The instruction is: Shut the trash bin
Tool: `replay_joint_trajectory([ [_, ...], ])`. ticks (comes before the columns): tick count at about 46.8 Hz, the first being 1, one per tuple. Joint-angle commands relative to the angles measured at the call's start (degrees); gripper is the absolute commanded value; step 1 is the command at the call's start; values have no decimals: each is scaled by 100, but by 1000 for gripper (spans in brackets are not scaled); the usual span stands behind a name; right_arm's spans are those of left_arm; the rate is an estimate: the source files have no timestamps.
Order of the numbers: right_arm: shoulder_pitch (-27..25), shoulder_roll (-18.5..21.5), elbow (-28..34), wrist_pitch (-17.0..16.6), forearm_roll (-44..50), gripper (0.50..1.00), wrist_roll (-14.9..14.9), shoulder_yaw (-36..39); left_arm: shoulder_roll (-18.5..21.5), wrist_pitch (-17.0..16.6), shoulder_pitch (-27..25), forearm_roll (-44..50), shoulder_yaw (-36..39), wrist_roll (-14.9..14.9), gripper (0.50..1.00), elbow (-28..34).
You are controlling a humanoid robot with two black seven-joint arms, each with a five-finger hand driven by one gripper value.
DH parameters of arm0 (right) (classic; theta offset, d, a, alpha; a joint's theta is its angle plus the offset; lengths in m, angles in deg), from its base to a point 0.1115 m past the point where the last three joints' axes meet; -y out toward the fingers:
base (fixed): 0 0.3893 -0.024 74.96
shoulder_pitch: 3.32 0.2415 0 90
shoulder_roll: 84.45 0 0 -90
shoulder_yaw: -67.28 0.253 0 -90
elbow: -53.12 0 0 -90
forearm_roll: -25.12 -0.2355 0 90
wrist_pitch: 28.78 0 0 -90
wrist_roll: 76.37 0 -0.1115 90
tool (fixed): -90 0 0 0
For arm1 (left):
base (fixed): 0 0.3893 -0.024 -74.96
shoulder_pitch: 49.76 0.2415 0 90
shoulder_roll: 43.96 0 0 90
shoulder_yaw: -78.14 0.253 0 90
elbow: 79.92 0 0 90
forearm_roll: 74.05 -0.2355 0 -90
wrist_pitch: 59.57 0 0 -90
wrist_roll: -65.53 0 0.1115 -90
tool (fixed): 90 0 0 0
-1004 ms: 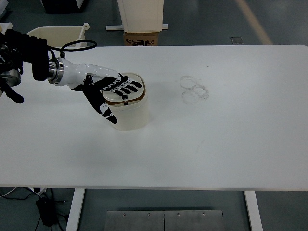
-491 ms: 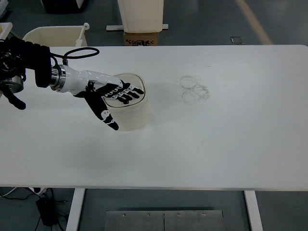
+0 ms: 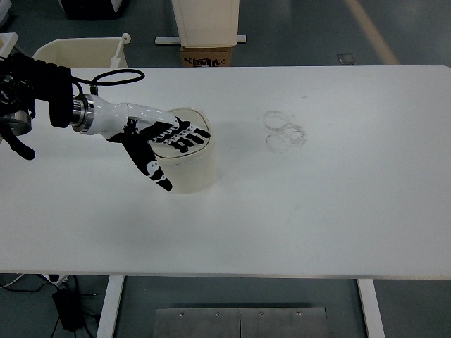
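A small cream trash bin (image 3: 193, 172) stands on the white table (image 3: 317, 204), left of centre. Its lid (image 3: 199, 116) lies flat on top and no dark gap shows around its rim. My left hand (image 3: 169, 137) rests flat on the lid with its fingers (image 3: 189, 134) spread across it and the thumb (image 3: 153, 169) hanging down the bin's left side. It grips nothing. The left arm comes in from the left edge. My right arm is out of view.
A cream tub (image 3: 81, 51) sits beyond the table's far left corner. A white bin (image 3: 206, 21) and a cardboard box (image 3: 207, 55) stand behind the far edge. Faint ring marks (image 3: 283, 132) stain the table right of the bin.
The lid has gone down: a dark gap under its rim one second ago is gone. My left hand sank with it and shifted slightly toward me.
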Motion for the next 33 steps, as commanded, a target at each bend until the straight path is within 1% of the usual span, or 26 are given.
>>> replay_joint_trajectory([
  [1, -1, 0, -2, 1, 0, 993, 3, 9, 25, 11, -202, 187, -9, 17, 1000, -1],
  [5, -1, 0, -2, 1, 0, 993, -6, 0, 43, -16, -299, 381, -53, 9, 1000, -80],
  [9, -1, 0, -2, 1, 0, 993, 3, 0, 25, -130, -326, 512, -202, 44, 1000, -291],
  [16, -1, 0, 7, 1, 0, 993, -6, 0, -54, -192, -299, 1232, -1150, 61, 1000, -1125],
  [19, -1, 0, 7, 1, 9, 993, 3, 0, -106, -209, -273, 1514, -1485, 193, 1000, -1547],
  [22, -1, 0, 7, 1, 0, 993, -6, 0, -177, -262, -238, 1804, -1705, 386, 1000, -1829],
  [24, -1, 0, 7, 1, 0, 993, -6, 0, -168, -271, -185, 2015, -1802, 483, 1000, -1987],
  [26, -1, 0, -2, 1, 0, 993, 3, 0, -159, -280, -115, 2261, -1881, 518, 1000, -2163],
  [29, -1, 0, -2, 1, 0, 993, 3, 0, -159, -288, 25, 2726, -1987, 527, 1000, -2383],
  [33, -1, 0, -2, 1, 8, 993, -6, 0, -124, -411, 298, 3464, -2118, 536, 1000, -2576],
])
